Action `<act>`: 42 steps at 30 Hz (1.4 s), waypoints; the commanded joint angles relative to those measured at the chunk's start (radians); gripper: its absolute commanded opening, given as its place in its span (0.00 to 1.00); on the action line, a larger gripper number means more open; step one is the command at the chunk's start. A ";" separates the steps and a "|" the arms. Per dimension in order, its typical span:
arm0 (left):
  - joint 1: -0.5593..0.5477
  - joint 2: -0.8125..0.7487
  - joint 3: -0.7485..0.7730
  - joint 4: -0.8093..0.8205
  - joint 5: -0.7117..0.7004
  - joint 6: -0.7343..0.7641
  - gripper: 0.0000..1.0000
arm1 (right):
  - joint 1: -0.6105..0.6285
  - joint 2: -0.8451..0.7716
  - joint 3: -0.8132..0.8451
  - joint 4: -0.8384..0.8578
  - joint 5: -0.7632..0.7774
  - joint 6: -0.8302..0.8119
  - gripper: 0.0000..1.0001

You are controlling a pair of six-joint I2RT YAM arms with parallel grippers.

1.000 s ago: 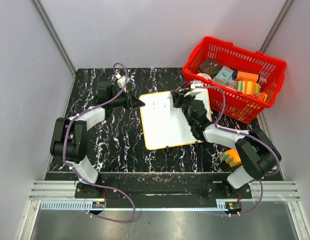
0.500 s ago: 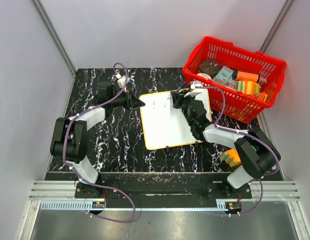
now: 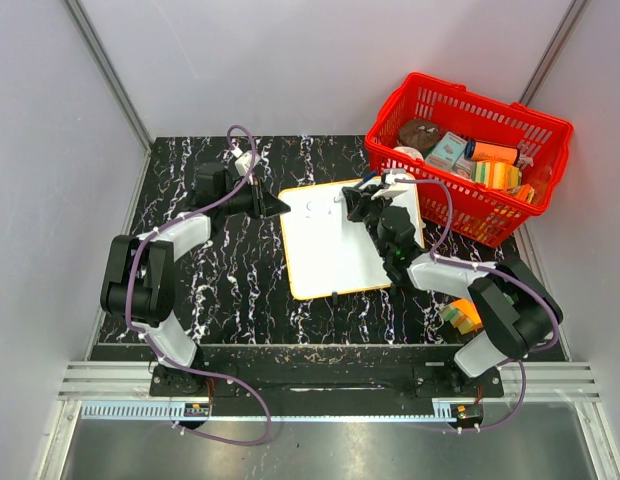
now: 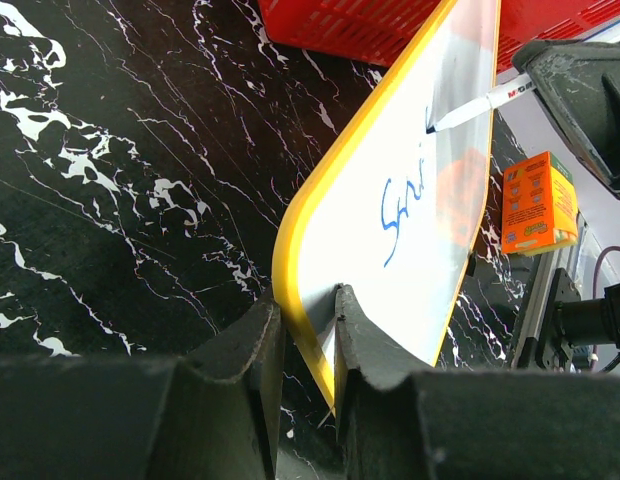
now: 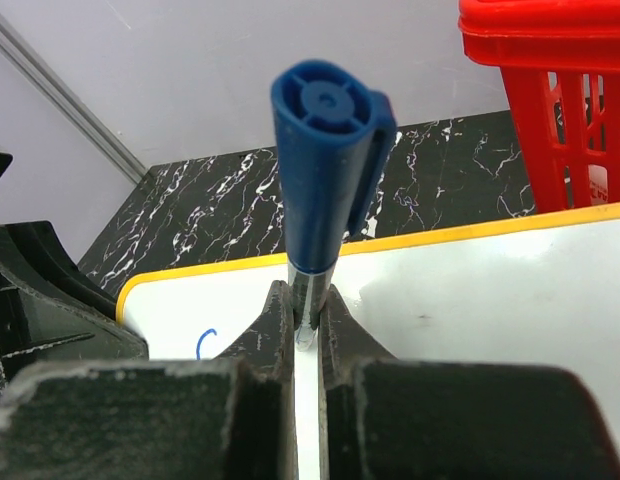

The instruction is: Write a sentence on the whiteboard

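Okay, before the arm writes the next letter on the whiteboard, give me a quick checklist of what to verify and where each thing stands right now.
1. Left pincer clamps the whiteboard by its yellow frame, one jaw on each face: ok.
2. Right pincer shut on the marker: ok.
3. Marker tip on the white surface, just past the last stroke: looks ok in the left wrist view.
4. Sentence complete: not ok, only a few blue letters are there.
5. Bare board left for more words: ok.
6. Tip pressing hard enough to leave ink: cannot tell.
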 commanded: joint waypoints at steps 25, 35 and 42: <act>-0.062 0.056 -0.016 -0.093 -0.127 0.191 0.00 | -0.007 -0.077 -0.130 -0.028 0.028 0.050 0.00; -0.065 0.058 -0.012 -0.099 -0.130 0.195 0.00 | -0.016 -0.094 -0.067 -0.040 0.048 0.036 0.00; -0.066 0.058 -0.012 -0.102 -0.132 0.197 0.00 | -0.014 -0.133 -0.049 -0.025 0.030 0.021 0.00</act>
